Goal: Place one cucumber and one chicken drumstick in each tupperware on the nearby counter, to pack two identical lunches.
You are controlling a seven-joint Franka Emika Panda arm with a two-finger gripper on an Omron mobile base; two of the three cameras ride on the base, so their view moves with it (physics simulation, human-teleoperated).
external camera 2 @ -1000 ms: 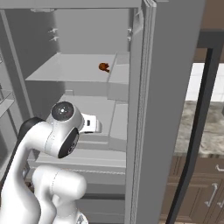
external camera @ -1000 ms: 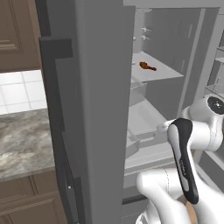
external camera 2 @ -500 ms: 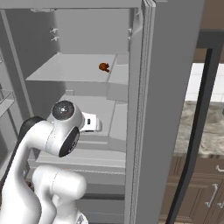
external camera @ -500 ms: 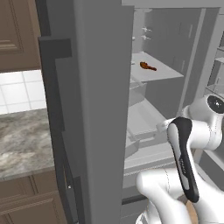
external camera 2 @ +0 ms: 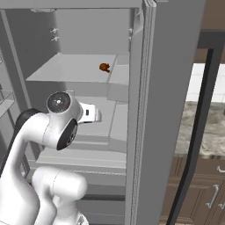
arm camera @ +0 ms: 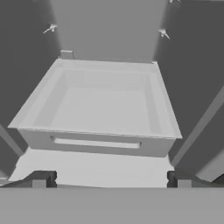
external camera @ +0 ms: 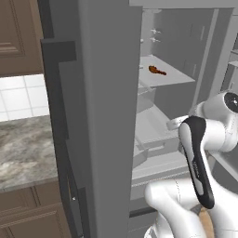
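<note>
On upper fridge shelf (external camera: 179, 76): chicken drumstick (external camera: 157, 70); drawer (arm camera: 98, 111) below.

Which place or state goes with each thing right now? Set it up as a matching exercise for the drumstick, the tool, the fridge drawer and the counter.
Things:
1. chicken drumstick
2. tool
3. fridge drawer
4. counter

Places or states:
A. open, holding nothing
B. on the upper fridge shelf
C. left of the fridge, under white tiles
D. straight ahead of the tool, nothing in it

Pairs: 1-B, 2-A, 3-D, 4-C
</note>
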